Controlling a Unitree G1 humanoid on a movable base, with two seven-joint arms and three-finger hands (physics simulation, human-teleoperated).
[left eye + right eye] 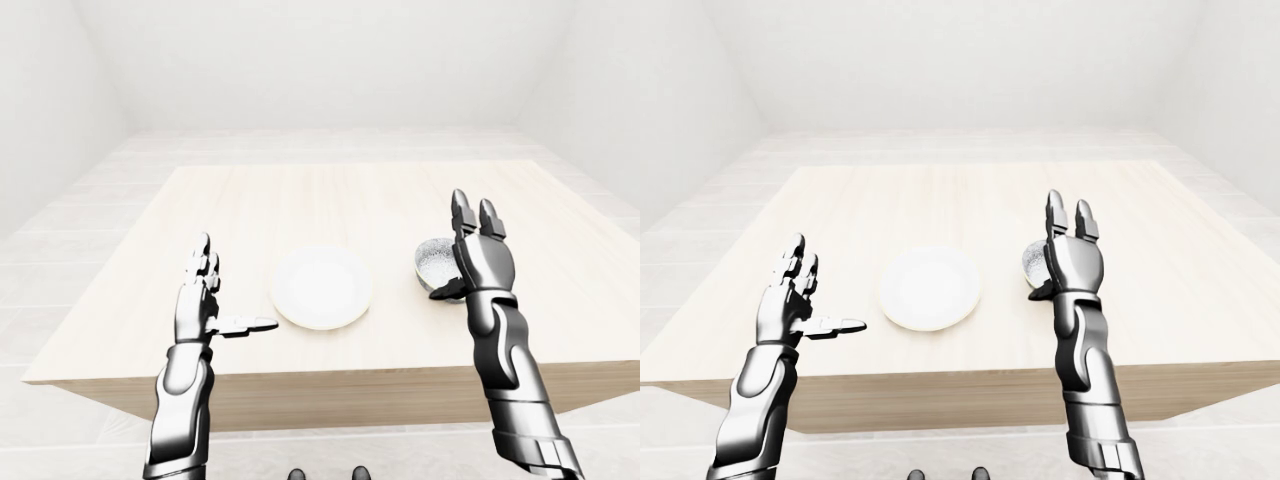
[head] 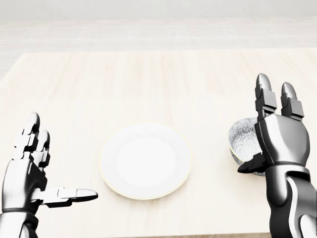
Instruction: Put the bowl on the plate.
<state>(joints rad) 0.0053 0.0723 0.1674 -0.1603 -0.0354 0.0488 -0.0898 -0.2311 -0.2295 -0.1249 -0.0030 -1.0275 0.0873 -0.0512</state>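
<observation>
bowl (image 2: 243,138): patterned, upright on the table (image 2: 148,79), right of the plate (image 2: 145,160) in the head view and clear of it. its right side is hidden behind the right hand (image 2: 280,143). right hand: not gripping, two fingers extended straight up, thumb stretched left across the bowl's lower rim; contact between thumb and bowl cannot be confirmed. left hand (image 2: 23,179): fingers spread, thumb pointing toward the plate, holding nothing, well left of the plate.
</observation>
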